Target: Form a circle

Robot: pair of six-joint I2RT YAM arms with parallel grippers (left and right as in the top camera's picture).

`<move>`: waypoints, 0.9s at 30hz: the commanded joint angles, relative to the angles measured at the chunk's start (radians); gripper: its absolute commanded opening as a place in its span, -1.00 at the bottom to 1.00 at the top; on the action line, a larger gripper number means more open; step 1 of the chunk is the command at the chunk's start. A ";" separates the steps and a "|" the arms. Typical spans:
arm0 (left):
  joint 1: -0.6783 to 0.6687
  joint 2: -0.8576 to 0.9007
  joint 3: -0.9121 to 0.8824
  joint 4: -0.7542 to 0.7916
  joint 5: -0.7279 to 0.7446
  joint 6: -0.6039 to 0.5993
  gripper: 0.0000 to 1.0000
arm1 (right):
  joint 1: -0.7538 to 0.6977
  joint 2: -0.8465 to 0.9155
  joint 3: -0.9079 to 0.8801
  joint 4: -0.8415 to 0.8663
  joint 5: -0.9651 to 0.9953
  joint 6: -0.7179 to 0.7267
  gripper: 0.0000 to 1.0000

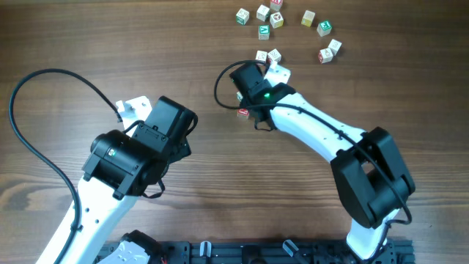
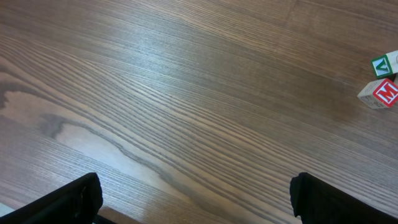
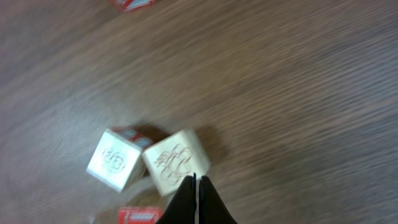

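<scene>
No circle shows; several small letter cubes (image 1: 264,31) lie scattered at the back of the table. Two pale cubes sit side by side, one on the left (image 3: 115,158) and one on the right (image 3: 177,162). My right gripper (image 3: 194,182) is shut, holding nothing, with its tips against the right pale cube (image 1: 275,55). A red cube (image 3: 140,216) lies just behind the tips, under the wrist (image 1: 243,112). My left gripper (image 2: 196,205) hangs open over bare wood at the left (image 1: 128,110). A green cube (image 2: 384,64) and a red M cube (image 2: 380,93) sit far to its right.
More cubes lie beyond the right gripper, including a green one (image 1: 324,28) and a pair (image 1: 330,51) at the right. A black cable (image 1: 44,81) loops over the left side of the table (image 1: 183,44). The arm bases stand at the front edge.
</scene>
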 commanded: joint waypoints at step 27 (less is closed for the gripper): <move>0.003 -0.007 -0.004 -0.001 -0.003 0.005 1.00 | -0.138 0.095 -0.045 0.109 -0.213 -0.037 -0.91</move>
